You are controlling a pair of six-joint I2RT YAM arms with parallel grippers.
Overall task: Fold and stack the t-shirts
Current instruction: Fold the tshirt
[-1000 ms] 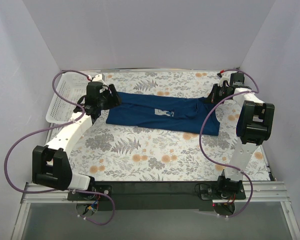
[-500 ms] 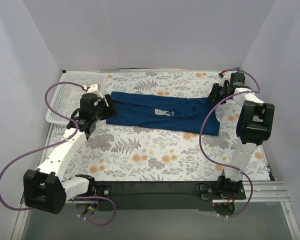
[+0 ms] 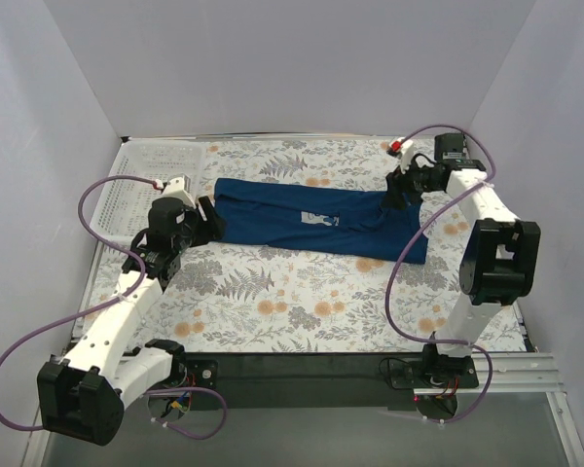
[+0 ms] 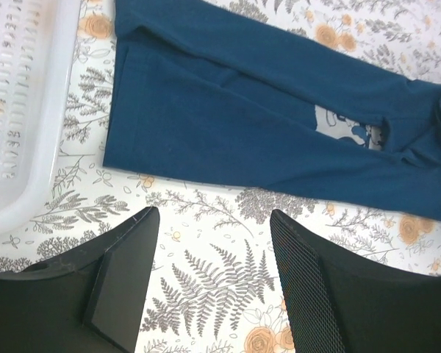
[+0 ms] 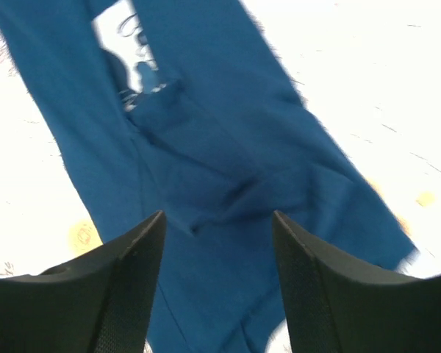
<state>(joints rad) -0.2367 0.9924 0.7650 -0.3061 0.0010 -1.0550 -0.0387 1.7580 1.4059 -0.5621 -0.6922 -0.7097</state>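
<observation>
The dark navy t-shirt (image 3: 263,216) is lying on the flower-printed table cover (image 3: 292,302), folded lengthwise into a long band that is running from left to right across the far half of the table. Its pale chest graphic (image 3: 316,218) is showing face up near the middle of the band. The right end is spreading out wider than the left and is looking a bit rumpled there.

The left gripper (image 4: 213,220) is sitting just off the shirt's left end. Its two black fingers are standing apart and nothing is caught between them (only printed ferns and flowers are showing in the gap). The shirt's near edge is lying just beyond the fingertips, apart from them. The white mesh basket (image 3: 127,190) is resting at the far left of the table, just beside that end of the shirt.

The right gripper (image 5: 217,217) is hanging over the shirt's right end, also released. Its fingers are spread and no cloth is pinched between them. Blue fabric with a soft crease is filling the space beneath it. Whether the fingertips are brushing the cloth, I cannot tell from here.

Purple cables (image 3: 83,209) are looping off both arms, one of them trailing across the shirt's right end.
</observation>
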